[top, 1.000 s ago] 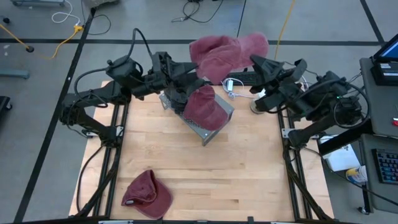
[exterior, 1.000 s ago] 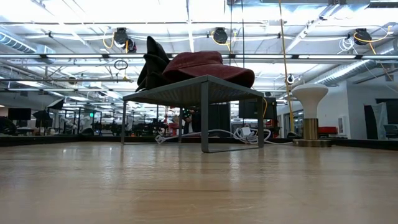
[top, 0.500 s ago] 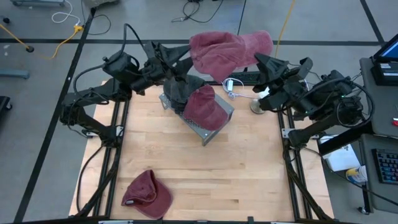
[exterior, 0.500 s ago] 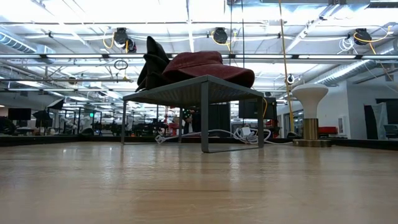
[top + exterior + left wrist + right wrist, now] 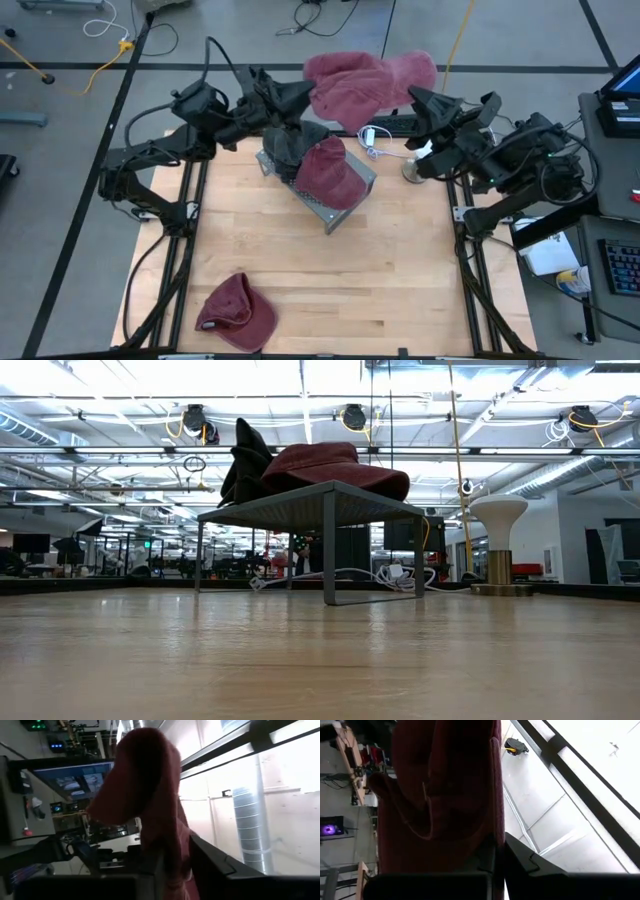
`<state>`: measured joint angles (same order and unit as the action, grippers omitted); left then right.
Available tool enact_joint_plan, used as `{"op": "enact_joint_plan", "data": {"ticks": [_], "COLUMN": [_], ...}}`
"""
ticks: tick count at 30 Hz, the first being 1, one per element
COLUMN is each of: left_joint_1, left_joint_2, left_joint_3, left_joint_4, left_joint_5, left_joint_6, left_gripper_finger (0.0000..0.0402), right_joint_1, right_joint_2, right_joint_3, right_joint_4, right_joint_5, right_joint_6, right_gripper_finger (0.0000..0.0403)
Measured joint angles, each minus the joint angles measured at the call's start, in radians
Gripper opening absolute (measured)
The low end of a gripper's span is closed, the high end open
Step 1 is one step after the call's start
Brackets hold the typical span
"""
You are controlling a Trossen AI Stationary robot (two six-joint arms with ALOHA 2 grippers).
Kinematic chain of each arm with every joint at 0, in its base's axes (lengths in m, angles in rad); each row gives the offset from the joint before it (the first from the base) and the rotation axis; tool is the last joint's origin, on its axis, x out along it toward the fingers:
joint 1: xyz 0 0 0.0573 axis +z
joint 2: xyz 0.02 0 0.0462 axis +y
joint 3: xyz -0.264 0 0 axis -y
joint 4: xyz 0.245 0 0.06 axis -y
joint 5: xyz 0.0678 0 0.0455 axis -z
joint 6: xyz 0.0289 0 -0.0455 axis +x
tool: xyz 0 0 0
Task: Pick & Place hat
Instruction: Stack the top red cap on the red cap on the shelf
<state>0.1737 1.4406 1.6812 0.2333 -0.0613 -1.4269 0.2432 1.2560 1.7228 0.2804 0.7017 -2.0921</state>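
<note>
A maroon hat hangs in the air over the table's far edge, between my two grippers. My left gripper is at its left end and my right gripper at its right end, the right one shut on it and the left one still closing. A second maroon hat and a dark hat lie on a grey metal stand at the table's middle; the low view shows them on top of the stand. A third maroon hat lies flat near the table's near left corner. My left gripper is closing on the lower edge of the hat's cloth between its two fingers, coming from the table's left and slanting upward. The hat stands up past the fingers, clear of the table. My right gripper pinches a fold of the hat's cloth between its two fingers, coming from the table's right and slanting upward. The hat is lifted clear and rises beyond the fingers.
A white mushroom-shaped post stands at the table's far right. White cables lie by the stand's far side. Bare wood stretches over the table's near half. Black frame rails run along both sides.
My left gripper has swung up and toward the far edge, from above the stand to the held hat's left end. The hat has stayed in the air on my right gripper, its cloth spread a little wider.
</note>
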Motion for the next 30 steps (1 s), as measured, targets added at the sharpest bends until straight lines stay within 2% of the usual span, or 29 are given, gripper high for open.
{"op": "enact_joint_plan", "data": {"ticks": [9, 12, 16, 21, 26, 30], "left_joint_1": [0.021, 0.023, 0.031, 0.054, 0.086, 0.114], "left_joint_2": [0.009, 0.007, 0.007, 0.003, 0.003, 0.003], "left_joint_3": [0.001, 0.001, 0.001, 0.001, 0.001, 0.001], "left_joint_4": [0.019, 0.027, 0.063, 0.134, 0.175, 0.185], "left_joint_5": [0.073, 0.070, 0.065, 0.080, 0.136, 0.180], "left_joint_6": [0.046, 0.070, 0.092, 0.103, 0.082, 0.067], "left_gripper_finger": [0.0013, 0.0018, 0.0021, 0.0012, 0.0009, 0.0011], "right_joint_1": [0.000, 0.000, 0.000, 0.022, 0.048, 0.067], "right_joint_2": [0.001, 0.001, 0.001, 0.001, 0.001, 0.002], "right_joint_3": [-0.023, -0.024, -0.024, -0.024, -0.024, -0.024], "right_joint_4": [-0.001, -0.002, -0.001, -0.034, -0.293, -0.493], "right_joint_5": [0.002, 0.003, 0.006, 0.093, 0.210, 0.212], "right_joint_6": [0.038, 0.071, 0.206, 0.572, 1.024, 1.370], "right_gripper_finger": [0.0014, 0.0023, 0.0039, 0.0072, 0.0116, 0.0141]}}
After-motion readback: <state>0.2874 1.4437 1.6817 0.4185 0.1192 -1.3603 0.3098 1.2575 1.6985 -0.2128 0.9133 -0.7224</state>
